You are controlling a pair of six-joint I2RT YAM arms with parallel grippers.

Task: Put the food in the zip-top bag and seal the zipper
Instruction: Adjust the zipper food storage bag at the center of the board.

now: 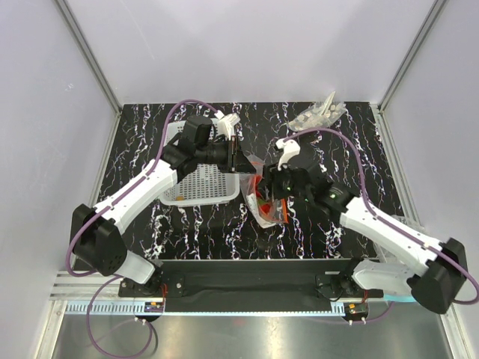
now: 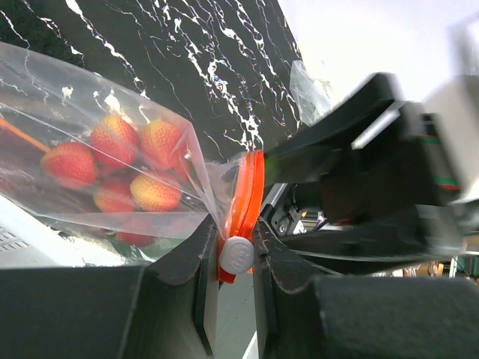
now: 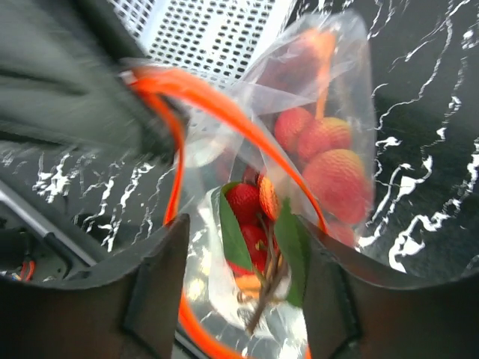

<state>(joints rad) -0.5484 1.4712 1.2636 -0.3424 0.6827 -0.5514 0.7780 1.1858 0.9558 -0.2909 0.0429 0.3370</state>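
Observation:
The zip-top bag [image 1: 271, 203] hangs in mid-table with its mouth held open. My left gripper [image 2: 236, 239] is shut on the orange zipper [image 2: 251, 191], right at its white slider tab [image 2: 237, 254]. Through the clear plastic I see food [image 2: 112, 164]: several red round pieces. My right gripper [image 3: 243, 232] stands open just over the bag's mouth. Below and between its fingers, a cluster of red pieces and green leaves [image 3: 232, 232] with a brown stem sits inside the bag. More red pieces [image 3: 329, 168] lie deeper in. The zipper [image 3: 217, 105] loops round the mouth.
A white lattice basket [image 1: 200, 187] stands on the black marbled table [image 1: 150, 217] under the left arm. A clear plastic wad [image 1: 318, 116] lies at the back right. White walls enclose the table on three sides.

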